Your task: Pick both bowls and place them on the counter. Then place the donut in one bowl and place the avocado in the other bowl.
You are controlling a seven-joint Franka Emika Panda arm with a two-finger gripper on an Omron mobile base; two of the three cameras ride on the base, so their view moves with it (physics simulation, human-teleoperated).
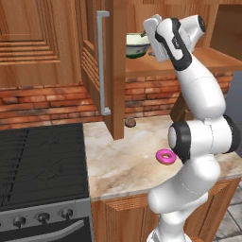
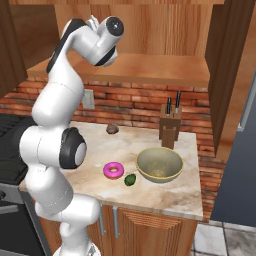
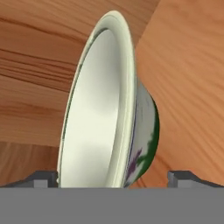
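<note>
Step in hand, as I read it: getting the cream-white bowl (image 1: pixel 137 46) out of the open wall cabinet (image 1: pixel 106 71) and down to the counter (image 2: pixel 190 195). Gripper (image 3: pixel 113 178) is up at the cabinet shelf (image 1: pixel 208 59), right at the bowl. In hand view the finger tips (image 3: pixel 41 178) sit wide apart w/ the bowl's rim running down betw. them, so fingers are spread, one either side of the wall. No pinch visible yet; can't tell if either pad touches.

To do it well, imo: close on the rim wall squarely, one finger inside and one outside, deep enough that the curved wall doesn't slip out. Lift a little before pulling back so the foot clears the shelf edge. Watch the cabinet door (image 1: pixel 101 61) and its handle (image 1: pixel 103 64) on the way out. Set down on bare stone away from the olive-tan bowl (image 2: pixel 159 164), which already stands on the counter in front of the knife block (image 2: pixel 170 127).

Bowl looks: smooth cream inside, pale rim, green pattern outside w/ a small purplish mark, dark green low down.

Donut (image 2: pixel 113 170), pink icing, lies on the counter; avocado (image 2: pixel 130 180) sits between donut and olive-tan bowl, just beside both. Small brown lump (image 2: pixel 112 128) further back nr the brick wall (image 2: pixel 130 102).
</note>
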